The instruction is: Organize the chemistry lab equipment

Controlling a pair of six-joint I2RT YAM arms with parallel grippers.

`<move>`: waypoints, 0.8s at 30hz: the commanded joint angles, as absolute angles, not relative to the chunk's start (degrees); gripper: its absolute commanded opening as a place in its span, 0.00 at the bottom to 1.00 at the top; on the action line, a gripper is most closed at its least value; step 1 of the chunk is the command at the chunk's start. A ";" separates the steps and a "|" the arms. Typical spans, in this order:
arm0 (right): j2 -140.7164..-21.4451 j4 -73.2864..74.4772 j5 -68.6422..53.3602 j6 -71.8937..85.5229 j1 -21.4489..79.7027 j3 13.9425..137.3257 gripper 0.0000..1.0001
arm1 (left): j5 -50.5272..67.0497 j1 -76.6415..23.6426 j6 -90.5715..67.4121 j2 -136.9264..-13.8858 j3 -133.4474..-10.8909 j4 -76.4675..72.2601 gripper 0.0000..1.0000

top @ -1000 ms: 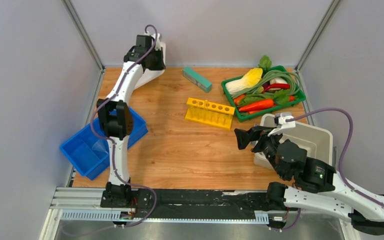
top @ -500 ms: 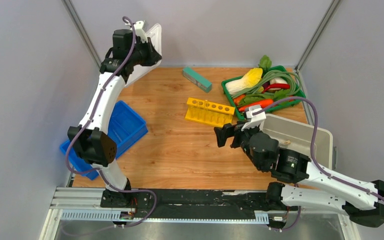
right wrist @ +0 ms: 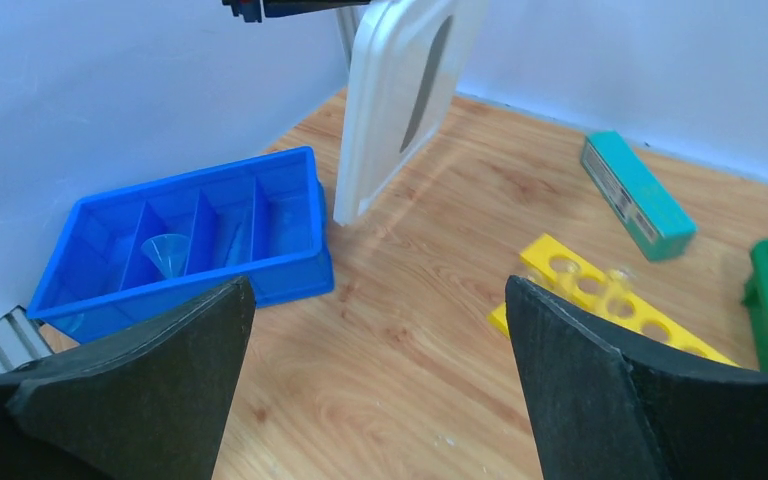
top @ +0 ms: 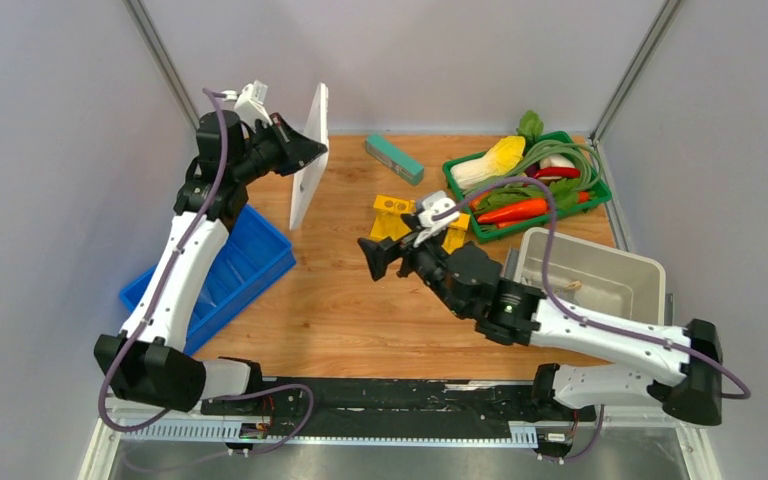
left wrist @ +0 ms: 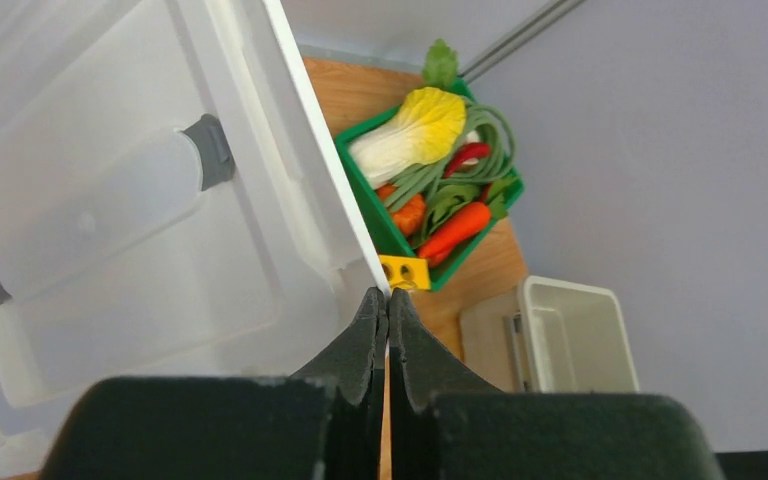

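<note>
My left gripper [top: 307, 152] [left wrist: 387, 298] is shut on the rim of a white plastic lid [top: 308, 170] [left wrist: 140, 200] with a grey handle. It holds the lid upright above the table's back left; the lid's lower corner [right wrist: 345, 215] hangs near the wood. My right gripper [top: 372, 256] [right wrist: 375, 285] stands wide open over the table's middle, with nothing between its fingers. The yellow holed rack [top: 391, 205] [right wrist: 600, 300] lies just behind it, partly hidden by the arm. A clear glass funnel [right wrist: 167, 255] lies in the blue divided tray [top: 255, 255] [right wrist: 290, 260].
A white bin [top: 640, 272] [left wrist: 615, 345] stands at the right near edge. The green basket [top: 457, 185] of toy vegetables sits at the back right. A teal block [top: 394, 158] [right wrist: 635, 195] lies at the back. Grey walls close three sides.
My left arm has lifted the lid and turned it upright. The right arm has reached left from the white bin to the table's middle, covering part of the rack.
</note>
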State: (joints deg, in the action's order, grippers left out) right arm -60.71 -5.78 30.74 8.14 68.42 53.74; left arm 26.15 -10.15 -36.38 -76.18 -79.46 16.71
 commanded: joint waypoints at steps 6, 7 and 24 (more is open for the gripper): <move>-79.09 -30.21 25.68 -3.07 66.80 61.08 1.00 | 30.68 -10.63 -44.82 -62.77 -79.19 13.62 0.00; -80.32 -32.76 24.01 -3.51 66.80 61.08 1.00 | 30.59 -10.46 -45.43 -61.27 -78.49 13.28 0.00; -100.18 -45.97 21.96 -6.59 67.41 76.19 0.99 | 30.59 -10.63 -58.10 -49.92 -67.94 2.55 0.00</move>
State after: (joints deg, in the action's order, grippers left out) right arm -96.47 -41.52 19.40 -4.14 67.00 70.28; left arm 29.85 -10.41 -53.80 -52.42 -68.71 9.63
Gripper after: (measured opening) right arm 0.998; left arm 0.006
